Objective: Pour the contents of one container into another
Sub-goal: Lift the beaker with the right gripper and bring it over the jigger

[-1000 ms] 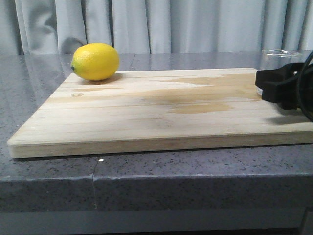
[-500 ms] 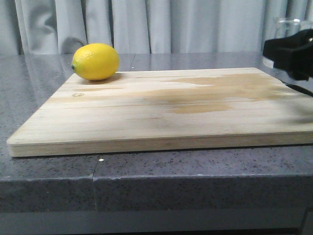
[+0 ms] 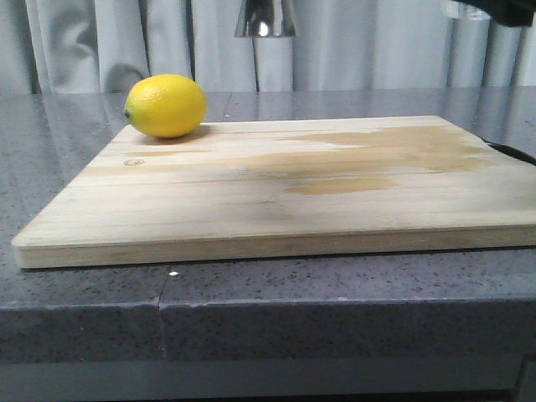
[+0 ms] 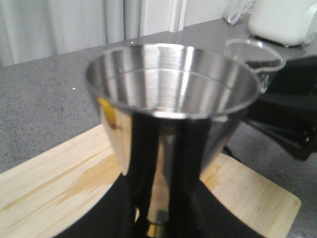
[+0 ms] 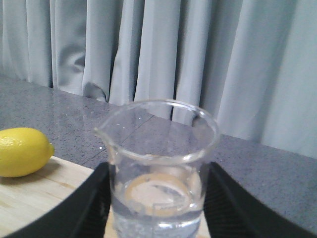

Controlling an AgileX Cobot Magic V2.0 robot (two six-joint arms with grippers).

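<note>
My left gripper [image 4: 161,218] is shut on the steel jigger [image 4: 173,99] at its brass waist and holds it upright above the wooden board [image 4: 44,183]. In the front view only the jigger's lower cone [image 3: 265,18] shows, at the top edge. The right gripper [image 5: 158,198] is shut on the clear glass beaker [image 5: 158,163], with a dark finger on each side, and clear liquid lies in its bottom. That beaker [image 4: 255,54] hangs just beyond the jigger's rim, lifted off the board. In the front view the right gripper [image 3: 507,10] sits at the top right corner.
A yellow lemon [image 3: 166,105] rests on the far left corner of the wooden cutting board [image 3: 276,201], which lies on a grey speckled counter [image 3: 268,310]. Damp stains mark the board's middle. Grey curtains hang behind. A white appliance [image 4: 285,20] stands further along the counter.
The right gripper has risen with the beaker from board level to the top right corner. The jigger's lower cone has come into view at the top edge.
</note>
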